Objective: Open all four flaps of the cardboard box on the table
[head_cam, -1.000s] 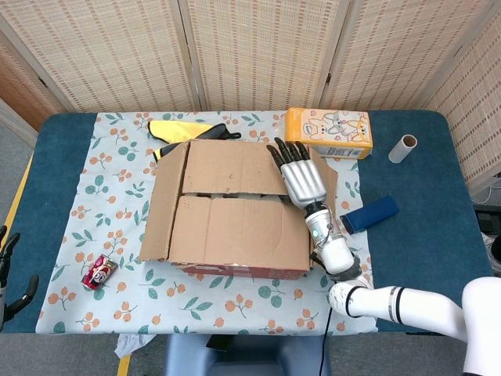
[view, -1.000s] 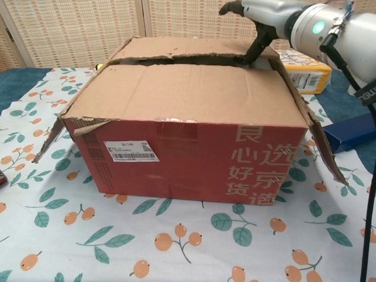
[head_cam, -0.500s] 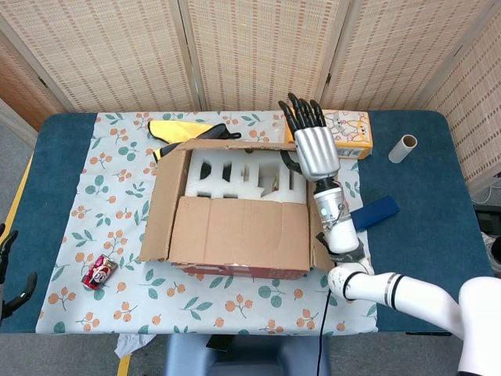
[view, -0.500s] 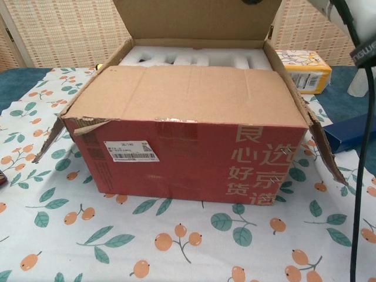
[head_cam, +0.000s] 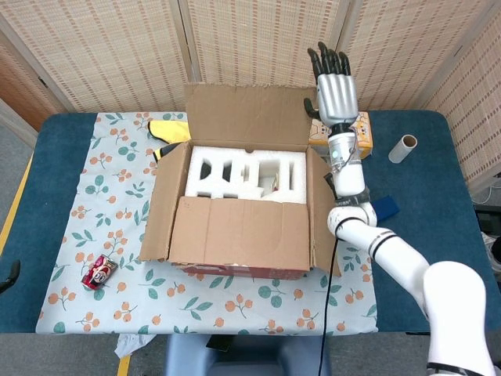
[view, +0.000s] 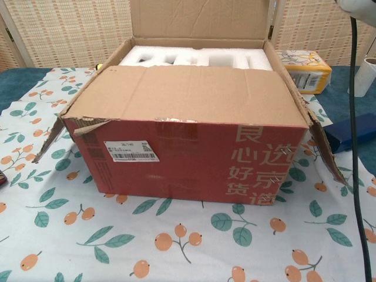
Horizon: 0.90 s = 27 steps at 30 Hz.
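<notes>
Raised from flat to upright within the last second, the far flap of the cardboard box now stands vertical at the back edge. In the head view, the right hand has risen with it and is held high at the flap's right top corner, fingers straight and close together, thumb reaching toward the flap edge; contact at that corner cannot be confirmed. White foam packing is now exposed in the rear half of the box. The near flap lies flat over the front half. Both side flaps hang outward. The box sits mid-table on the floral cloth, with a yellow tissue box behind it, a cardboard tube to the right and a crushed can at front left. Only the tip of the left hand is visible here, at the far left edge.

In the chest view, the far flap stands upright behind the foam packing, and the near flap remains closed above the red front wall. Neither hand appears in this view.

Judgement: three flaps are open; only the near flap remains. The next move likely requires getting fingertips under its rear edge and swinging it toward the robot.
</notes>
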Motion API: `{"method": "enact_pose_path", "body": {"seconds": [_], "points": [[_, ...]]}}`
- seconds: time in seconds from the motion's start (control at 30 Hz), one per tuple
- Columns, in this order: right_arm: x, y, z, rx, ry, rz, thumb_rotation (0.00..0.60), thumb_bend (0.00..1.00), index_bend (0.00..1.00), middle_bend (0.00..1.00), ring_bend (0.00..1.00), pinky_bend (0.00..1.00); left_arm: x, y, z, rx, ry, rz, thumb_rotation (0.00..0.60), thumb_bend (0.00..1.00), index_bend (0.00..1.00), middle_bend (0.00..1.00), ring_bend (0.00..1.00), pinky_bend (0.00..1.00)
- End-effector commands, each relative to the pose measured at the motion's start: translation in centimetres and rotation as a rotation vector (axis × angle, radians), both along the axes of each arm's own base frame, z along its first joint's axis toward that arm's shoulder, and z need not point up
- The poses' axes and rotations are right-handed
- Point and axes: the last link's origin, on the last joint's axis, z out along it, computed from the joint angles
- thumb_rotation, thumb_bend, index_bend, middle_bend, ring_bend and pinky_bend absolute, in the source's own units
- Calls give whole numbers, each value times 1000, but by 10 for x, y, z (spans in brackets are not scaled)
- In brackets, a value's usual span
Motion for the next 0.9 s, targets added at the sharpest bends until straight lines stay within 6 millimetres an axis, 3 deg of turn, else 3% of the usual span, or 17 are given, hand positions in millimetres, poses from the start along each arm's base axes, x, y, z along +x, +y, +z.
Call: {"method": "enact_pose_path", "body": {"seconds": [0.03,0.2,0.27,0.4,0.53,0.73,0.9], "points": [[9,-14,-27,112,-96,34,600,412,0,0,0,0,-4,3,2,2,3,17,600,444,0,0,0,0],[-6,14,-37,287,-217,149,600,411,0,0,0,0,-6,1,3,13,14,37,600,444,0,0,0,0],[-10,39,-31,438,-271,157,600,412,0,0,0,11,-5,0,3,17,16,37,600,444,0,0,0,0],[-7,90,-7,601,-439,160,600,411,0,0,2,213,-4,1,1,16,28,40,600,444,0,0,0,0],[-8,126,3,741,-521,95,600,411,0,0,13,305,-4,5,-1,9,36,49,600,444,0,0,0,0],[-8,147,3,875,-578,15,600,411,0,0,19,328,-4,9,-3,-1,39,46,600,444,0,0,0,0],[-10,149,-2,913,-567,2,600,411,0,0,18,350,-5,11,-2,0,34,51,600,444,0,0,0,0]]}}
